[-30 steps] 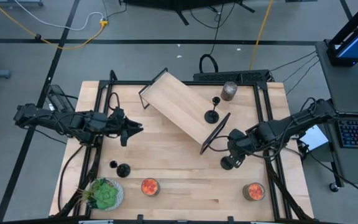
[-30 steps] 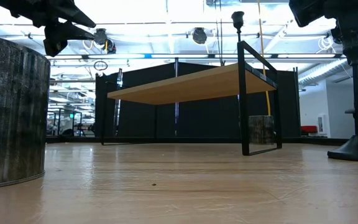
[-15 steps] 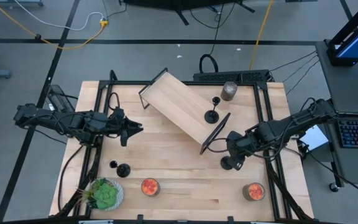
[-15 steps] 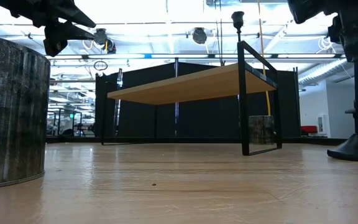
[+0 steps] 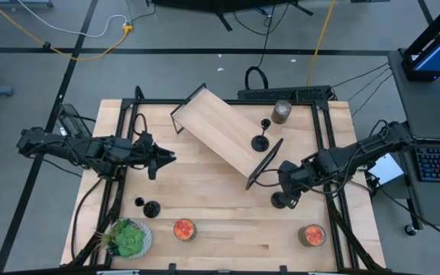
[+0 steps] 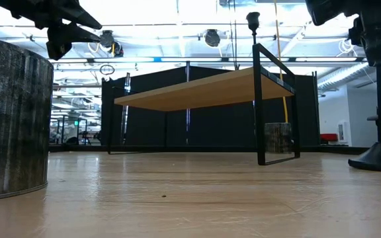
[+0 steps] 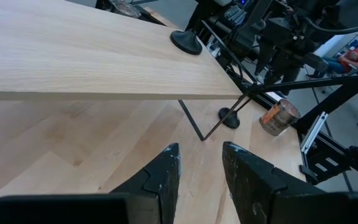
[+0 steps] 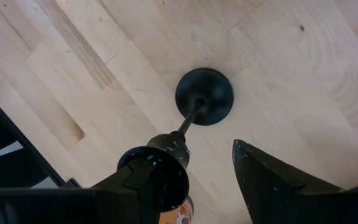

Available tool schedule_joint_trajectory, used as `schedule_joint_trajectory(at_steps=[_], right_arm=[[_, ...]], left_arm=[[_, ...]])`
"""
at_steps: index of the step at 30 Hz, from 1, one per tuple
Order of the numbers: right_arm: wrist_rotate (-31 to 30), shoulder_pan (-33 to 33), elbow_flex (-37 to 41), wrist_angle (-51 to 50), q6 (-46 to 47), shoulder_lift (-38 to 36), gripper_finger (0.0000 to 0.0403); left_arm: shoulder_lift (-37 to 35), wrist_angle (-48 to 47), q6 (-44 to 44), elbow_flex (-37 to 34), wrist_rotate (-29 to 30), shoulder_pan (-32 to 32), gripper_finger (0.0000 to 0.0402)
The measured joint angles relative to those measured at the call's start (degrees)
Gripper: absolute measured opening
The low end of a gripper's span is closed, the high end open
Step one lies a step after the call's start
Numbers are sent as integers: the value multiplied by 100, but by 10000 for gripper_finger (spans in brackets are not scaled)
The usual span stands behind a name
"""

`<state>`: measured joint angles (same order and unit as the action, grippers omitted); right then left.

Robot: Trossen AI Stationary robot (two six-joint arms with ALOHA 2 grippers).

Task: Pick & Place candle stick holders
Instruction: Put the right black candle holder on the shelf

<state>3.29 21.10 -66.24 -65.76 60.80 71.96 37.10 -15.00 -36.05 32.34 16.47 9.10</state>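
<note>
Three black candle stick holders show. One stands on its round base (image 5: pixel 260 143) on the tilted wooden shelf (image 5: pixel 224 130). Another (image 5: pixel 150 207) rests on the table near the left front, upright on its base. The last (image 5: pixel 281 200) stands upright on the table by the shelf's right leg. Its base (image 8: pixel 204 96) is on the wood. My right gripper (image 8: pixel 204 152) hangs open above it, pointing steeply down, with the holder's cup (image 8: pixel 160 158) close beside one finger. My left gripper (image 7: pixel 201 149) waits open, raised at the table's left, with nothing between its fingers. My right gripper stands over the upright holder with the cup top (image 8: pixel 166 149) right at one fingertip (image 8: pixel 145 183). The other finger is well apart from it. Whether that finger touches the cup I cannot tell. The holder rests upright on its base on the table.
A grey cylindrical jar (image 5: pixel 282 111) stands at the back right. Two jars with orange-red tops (image 5: pixel 184 229) (image 5: pixel 312 234) and a green plant (image 5: pixel 128 238) line the near edge. Black frame rails (image 5: pixel 328 153) run along the table's sides. Bare wood lies between the shelf and the jars.
My right gripper has tipped and rolled slightly above the standing holder without changing place. The holder and my left gripper have kept still.
</note>
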Motion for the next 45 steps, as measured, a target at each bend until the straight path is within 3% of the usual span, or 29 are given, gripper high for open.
schedule_joint_trajectory(at_steps=[16,21,29,45], right_arm=[[-21,-4,0,-40,-20,0,166],[-35,-4,0,-48,0,0,124],[-30,-4,-2,-47,-18,-7,15],[326,-7,-231,472,-388,-7,8]], left_arm=[[0,0,35,0,2,1,127],[0,0,35,0,2,-1,127],[0,0,33,0,4,-1,127],[0,0,590,2,12,-1,127]])
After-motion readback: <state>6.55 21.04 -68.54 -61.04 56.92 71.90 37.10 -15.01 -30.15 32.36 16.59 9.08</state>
